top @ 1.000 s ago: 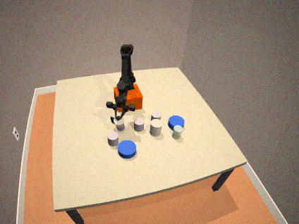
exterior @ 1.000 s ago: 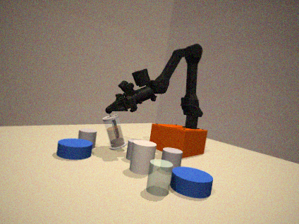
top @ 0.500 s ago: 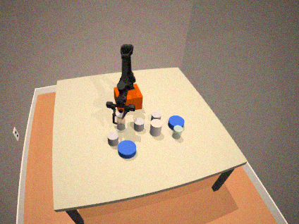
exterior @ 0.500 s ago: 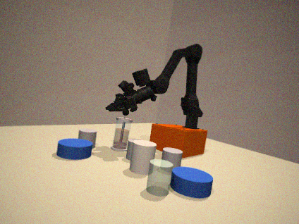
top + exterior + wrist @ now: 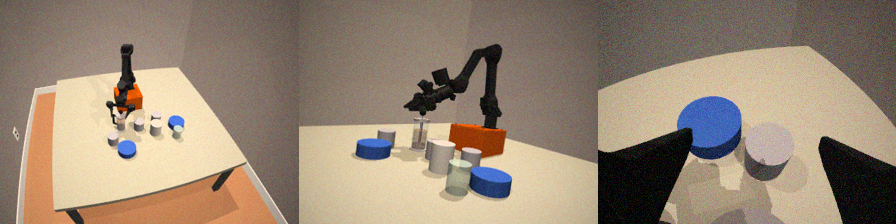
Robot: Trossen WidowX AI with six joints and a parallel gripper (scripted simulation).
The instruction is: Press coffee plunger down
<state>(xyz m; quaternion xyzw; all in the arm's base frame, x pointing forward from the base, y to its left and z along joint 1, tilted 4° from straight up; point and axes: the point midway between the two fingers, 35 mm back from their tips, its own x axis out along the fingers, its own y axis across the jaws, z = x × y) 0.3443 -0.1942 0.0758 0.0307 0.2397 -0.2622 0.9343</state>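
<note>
The clear coffee press (image 5: 120, 126) (image 5: 419, 139) stands upright on the table. Its black plunger knob (image 5: 120, 112) (image 5: 422, 113) sits a short way above the lid on a thin rod, which runs down inside the glass. My gripper (image 5: 120, 120) (image 5: 407, 105) (image 5: 757, 140) is wide open over the top of the press, with one finger to each side in the top view. It holds nothing. The knob does not show between the fingers in the wrist view. Whether a finger touches the press is too small to tell.
A grey cylinder (image 5: 113, 139) (image 5: 386, 138) (image 5: 769, 145) and a blue disc (image 5: 127, 148) (image 5: 374, 148) (image 5: 710, 122) stand in front of the press. Several grey cylinders, a greenish glass (image 5: 177, 132) (image 5: 458, 177) and another blue disc (image 5: 176, 122) (image 5: 490, 181) stand to one side. An orange block (image 5: 135, 100) (image 5: 477, 140) is behind.
</note>
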